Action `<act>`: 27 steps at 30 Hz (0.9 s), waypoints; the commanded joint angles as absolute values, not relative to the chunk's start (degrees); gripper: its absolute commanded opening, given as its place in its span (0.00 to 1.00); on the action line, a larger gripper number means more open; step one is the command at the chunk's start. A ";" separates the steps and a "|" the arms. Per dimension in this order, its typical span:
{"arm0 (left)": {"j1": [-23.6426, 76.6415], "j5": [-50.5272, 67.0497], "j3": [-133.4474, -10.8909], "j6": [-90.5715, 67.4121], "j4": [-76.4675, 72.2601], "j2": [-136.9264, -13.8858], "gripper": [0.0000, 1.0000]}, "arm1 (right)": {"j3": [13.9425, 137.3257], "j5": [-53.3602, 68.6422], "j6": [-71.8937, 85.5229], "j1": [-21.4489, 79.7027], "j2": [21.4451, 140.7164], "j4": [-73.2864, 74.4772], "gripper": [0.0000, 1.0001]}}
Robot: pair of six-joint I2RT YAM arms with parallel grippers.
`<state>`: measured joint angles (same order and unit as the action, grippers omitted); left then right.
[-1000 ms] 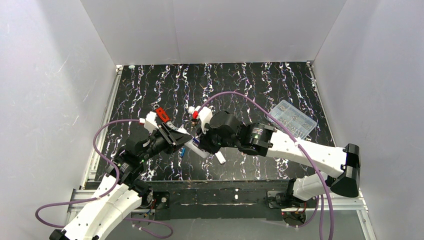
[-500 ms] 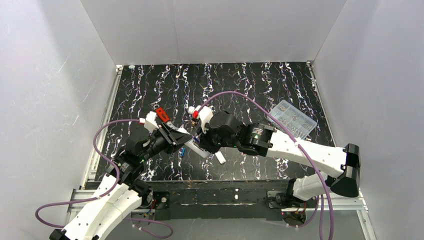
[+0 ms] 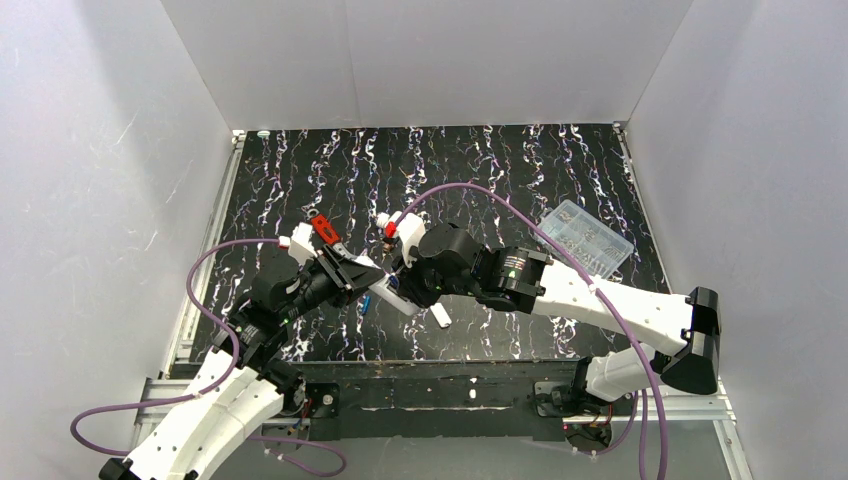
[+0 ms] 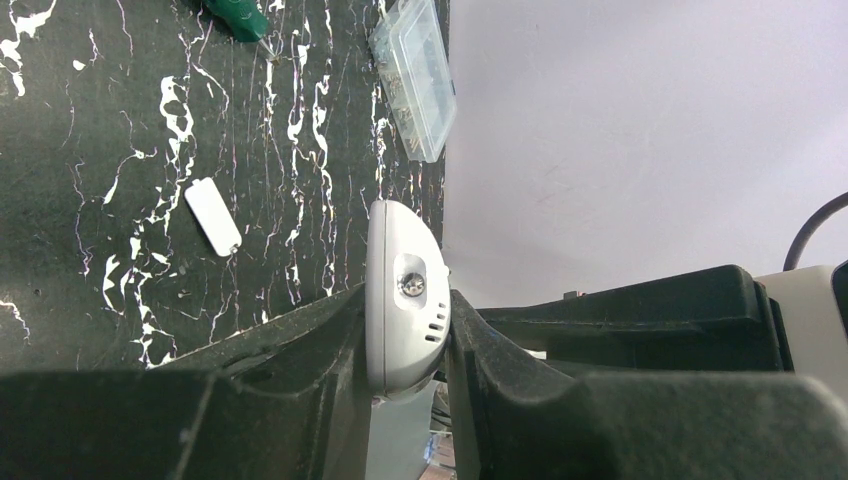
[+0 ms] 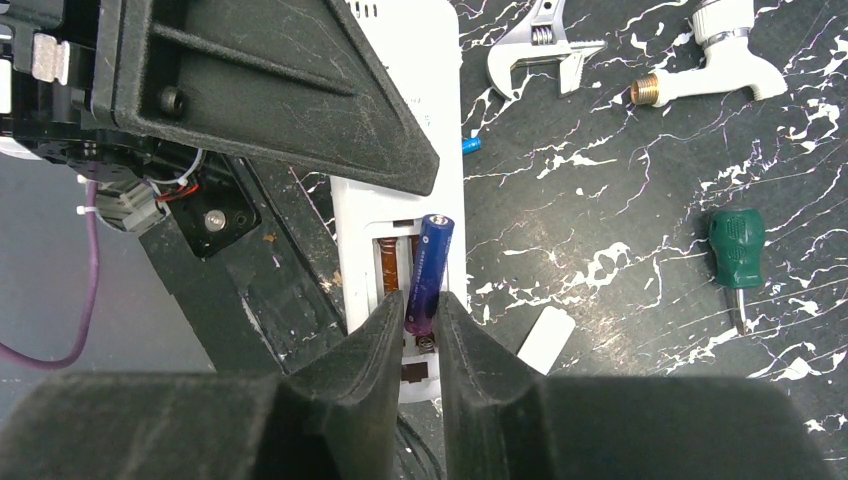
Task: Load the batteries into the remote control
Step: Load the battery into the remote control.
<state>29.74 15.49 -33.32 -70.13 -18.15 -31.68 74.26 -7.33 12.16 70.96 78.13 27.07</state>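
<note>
My left gripper [image 4: 405, 300] is shut on the remote control [image 4: 403, 285], a slim white bar held off the table. In the right wrist view the remote [image 5: 400, 215] shows its open recess with a copper spring. My right gripper [image 5: 420, 305] is shut on a shiny blue-purple battery [image 5: 432, 265], which lies lengthwise over the recess, its lower end between my fingers. The second battery [image 5: 470, 144] shows as a small blue bit on the table beside the remote, and also in the top view [image 3: 367, 300]. The two grippers meet at mid-table [image 3: 385, 282].
A small white cover plate [image 5: 546, 340] lies on the table beside the remote. A green-handled screwdriver [image 5: 737, 250], a silver wrench [image 5: 540, 50] and a white tap fitting [image 5: 720, 50] lie further off. A clear plastic box [image 3: 585, 236] sits at the right.
My right gripper has edged slightly left toward the left gripper with the battery in it. The left gripper and the remote have stayed still.
</note>
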 commanded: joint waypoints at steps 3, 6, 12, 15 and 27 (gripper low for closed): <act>29.44 16.70 -34.21 -70.31 -21.23 -31.42 0.00 | 75.50 -7.60 12.05 71.28 78.45 25.67 0.27; 29.49 16.70 -34.16 -70.31 -21.26 -31.44 0.00 | 75.45 -7.49 12.09 71.28 78.34 25.67 0.28; 29.44 16.61 -33.95 -70.30 -21.26 -31.36 0.00 | 75.15 -7.47 12.10 71.28 77.37 25.20 0.33; 29.44 16.61 -33.87 -70.48 -21.41 -31.46 0.00 | 75.06 -7.38 12.16 71.30 76.94 25.07 0.35; 29.47 16.70 -33.87 -70.42 -21.20 -31.37 0.00 | 75.73 -7.69 12.17 71.29 75.16 24.53 0.46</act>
<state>29.74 15.68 -33.32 -70.11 -18.13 -31.73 74.26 -7.44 12.16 70.96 77.73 26.98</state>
